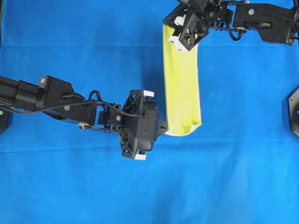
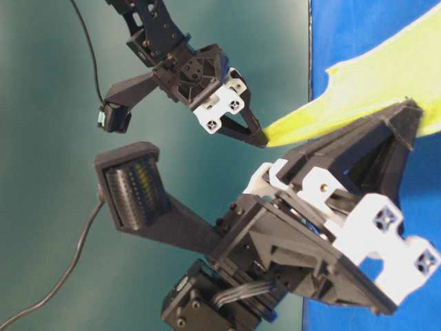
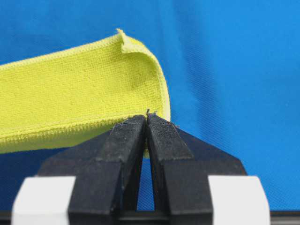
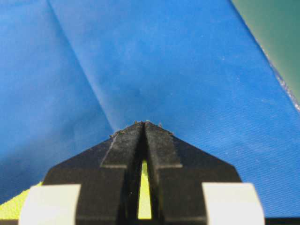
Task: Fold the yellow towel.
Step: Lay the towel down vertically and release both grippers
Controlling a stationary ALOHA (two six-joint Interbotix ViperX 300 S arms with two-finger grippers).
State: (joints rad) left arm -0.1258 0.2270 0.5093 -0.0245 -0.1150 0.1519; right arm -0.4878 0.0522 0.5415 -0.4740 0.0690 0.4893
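Blue cloth covers the surface (image 1: 70, 177); both end effectors, left (image 1: 164, 130) and right (image 1: 169, 29), are clamped on opposite ends of the folded yellow towel (image 1: 182, 84).

Nubby microfibre yellow towel (image 1: 182, 84); seemingly matt blue cloth (image 1: 84, 37)

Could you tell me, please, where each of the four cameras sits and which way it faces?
Overhead: above, looking straight down on the blue cloth; both arms, the yellow towel between them.
Table-level: low at the table's edge, facing both grippers, left gripper nearest.
Left wrist: behind the left gripper's shut jaws, facing the towel's folded end.
Right wrist: behind the right gripper, shut on the towel, facing blue cloth.
All four share the towel.
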